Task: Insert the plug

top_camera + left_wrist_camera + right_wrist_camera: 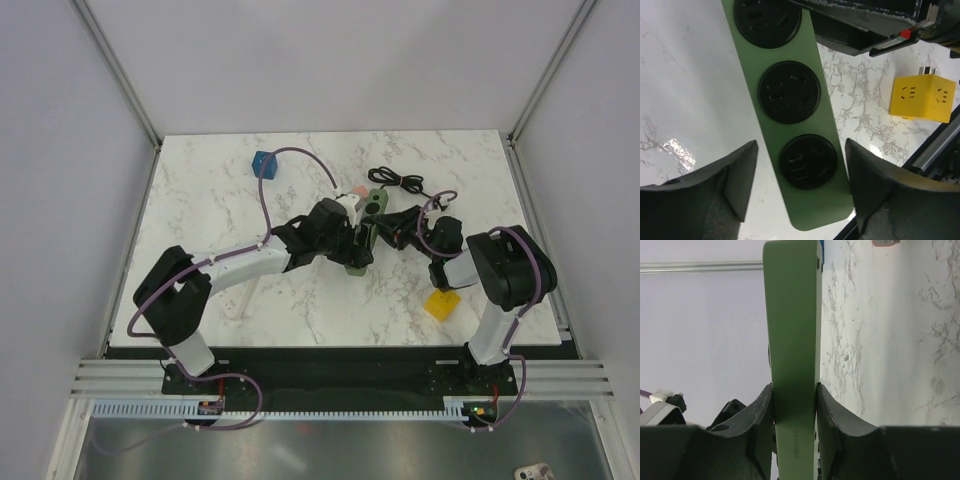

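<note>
A green power strip [365, 235] with three black round sockets is held up over the table's middle. In the left wrist view the strip [790, 60] runs up between my fingers. My left gripper [801, 150] is open and straddles the strip's near end and its last socket [807, 161] without touching it. My right gripper [794, 390] is shut on the strip [792, 315], which shows edge-on between its pads. In the top view the left gripper [350, 248] and the right gripper [386, 232] meet at the strip. A coiled black cable [400, 182] lies behind it; I cannot make out its plug.
A yellow cube adapter [442, 303] sits at the front right, also in the left wrist view [922, 97]. A blue cube [264, 163] stands at the back left. A small pink and white piece [352, 195] lies next to the strip's far end.
</note>
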### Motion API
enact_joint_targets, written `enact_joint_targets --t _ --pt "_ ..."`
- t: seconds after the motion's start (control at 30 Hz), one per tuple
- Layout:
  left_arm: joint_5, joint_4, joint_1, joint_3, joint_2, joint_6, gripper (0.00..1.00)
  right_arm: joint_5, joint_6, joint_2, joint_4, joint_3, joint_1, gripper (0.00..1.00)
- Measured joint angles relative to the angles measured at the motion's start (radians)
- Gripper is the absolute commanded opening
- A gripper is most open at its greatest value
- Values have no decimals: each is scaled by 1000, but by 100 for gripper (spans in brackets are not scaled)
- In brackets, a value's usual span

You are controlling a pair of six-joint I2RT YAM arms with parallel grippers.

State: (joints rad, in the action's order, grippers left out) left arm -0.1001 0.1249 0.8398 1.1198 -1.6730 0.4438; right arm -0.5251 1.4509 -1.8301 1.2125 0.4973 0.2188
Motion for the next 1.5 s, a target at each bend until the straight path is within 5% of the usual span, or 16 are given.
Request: enact_joint_targets --t 0.1,0.13,0.2,0.3,0.5,0.77,0.87,0.97,1.07,1.17,1.5 --pt "5 -2 11 2 -18 -13 48 1 -2 0 3 0 0 9" --pt "21 3 16 4 -21 -15 32 2 -11 0 3 0 0 15" --pt "53 11 12 6 -27 -14 18 6 -28 0 9 0 -5 37" --pt "71 16 15 17 -42 -18 6 3 -52 7 -30 8 -9 53" --pt "136 80 26 88 -153 -23 2 51 -269 129 -592 155 -11 60" --pt "180 140 24 98 -229 -22 2 351 -501 296 -1289 408 -17 69" --pt "183 143 24 98 -236 -23 7 460 -536 314 -1482 457 -20 69" --pt "191 145 24 97 -236 -23 25 557 -543 315 -1654 487 -20 69" --pt "204 146 24 95 -236 -24 53 654 -542 326 -1825 519 -20 70" --pt "206 142 24 92 -236 -27 66 719 -541 364 -1946 541 -20 71" --pt "194 159 25 73 -198 -29 79 760 -547 510 -2113 523 -20 85"
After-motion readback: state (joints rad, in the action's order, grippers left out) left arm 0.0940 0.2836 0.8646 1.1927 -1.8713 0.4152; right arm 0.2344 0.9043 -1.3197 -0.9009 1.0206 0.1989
